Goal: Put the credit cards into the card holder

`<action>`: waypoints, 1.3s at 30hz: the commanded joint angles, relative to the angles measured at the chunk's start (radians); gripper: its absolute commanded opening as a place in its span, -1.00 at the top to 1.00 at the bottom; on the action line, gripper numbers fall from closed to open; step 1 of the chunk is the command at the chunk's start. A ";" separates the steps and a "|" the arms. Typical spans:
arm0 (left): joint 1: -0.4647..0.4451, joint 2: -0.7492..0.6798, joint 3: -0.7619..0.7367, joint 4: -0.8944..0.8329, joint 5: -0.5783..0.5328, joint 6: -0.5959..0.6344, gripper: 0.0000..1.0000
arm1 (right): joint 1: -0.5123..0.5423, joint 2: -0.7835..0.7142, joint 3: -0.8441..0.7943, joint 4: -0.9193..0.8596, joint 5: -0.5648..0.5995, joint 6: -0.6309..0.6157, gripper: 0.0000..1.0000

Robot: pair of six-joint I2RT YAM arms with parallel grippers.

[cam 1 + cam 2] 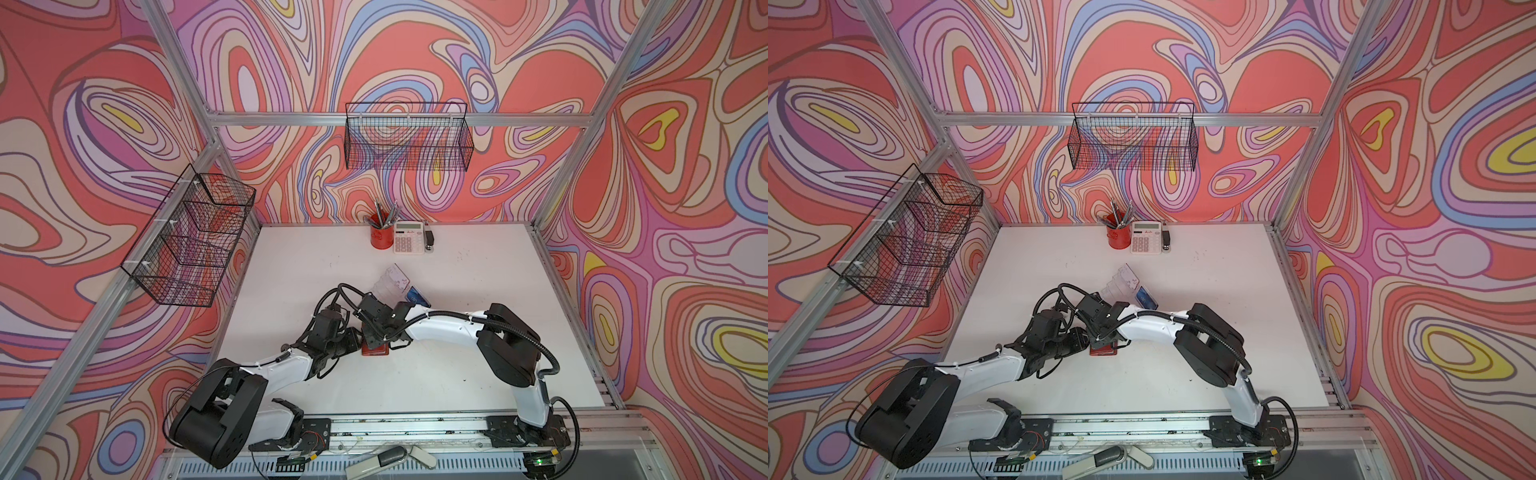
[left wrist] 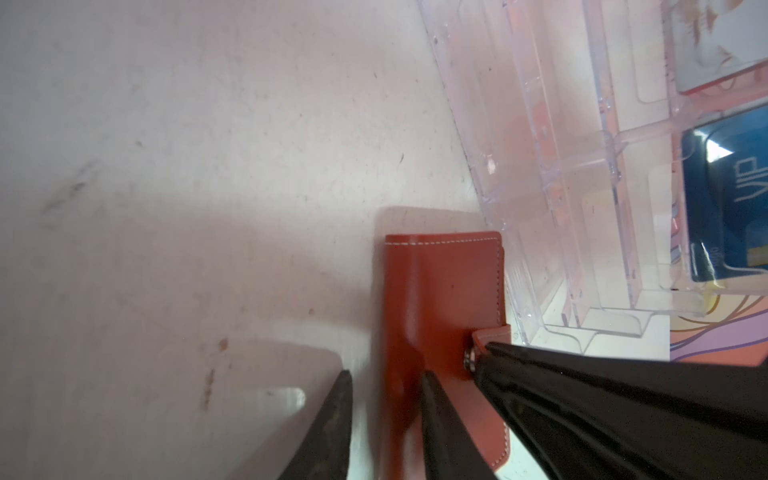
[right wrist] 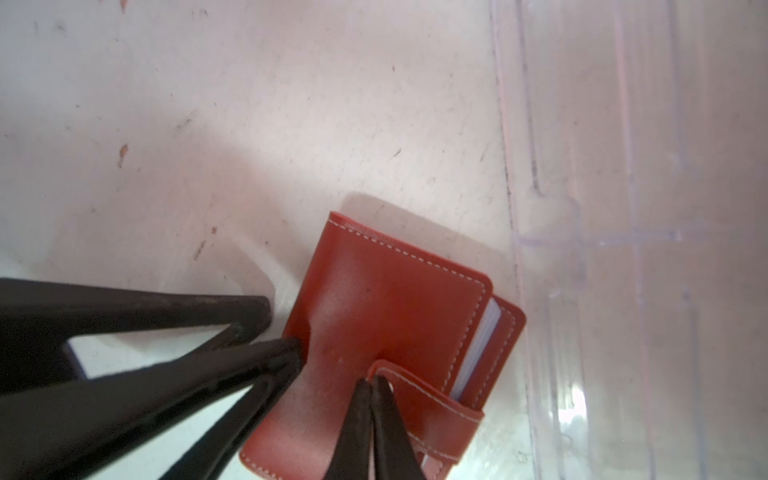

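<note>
Caught at the opening step, by the look of it. Found the red wallet [image 3: 386, 299] lying flat on the desk [image 1: 311, 270], just beside the clear acrylic card holder [image 2: 561, 166]. Saw the right tool [image 3: 371, 384] clamped fully shut on the end of the wallet's strap tab [image 3: 432, 411], snap stud [image 2: 469, 357] showing bare underneath. Found the left tool [image 2: 387, 376] at the spine side, parted a little and gripping nothing, 1 finger [image 2: 444, 424] against the wallet, the other over bare desk. Spotted 1 blue VIP card [image 2: 727, 199] standing in a slot of the holder. Made out only pale leaf edges [image 3: 478, 345] inside the wallet, so couldn't tell whether the other credit cards sat in there; probably did. Called next for peeling the tab back over the cover with the right tool while pinning the body with the left, gently, lest the whole wallet lift or skid into the acrylic.
</note>
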 commanded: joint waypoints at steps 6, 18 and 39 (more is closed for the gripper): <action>0.108 -0.210 -0.085 -0.104 0.002 -0.024 0.34 | -0.032 0.237 0.016 -0.371 0.102 -0.041 1.00; 0.225 -0.521 -0.027 -0.495 -0.147 0.033 0.33 | -0.031 0.283 0.106 -0.496 0.134 -0.033 1.00; 0.227 -0.680 0.043 -0.701 -0.309 0.074 -0.12 | -0.023 0.383 0.192 -0.598 0.147 -0.010 1.00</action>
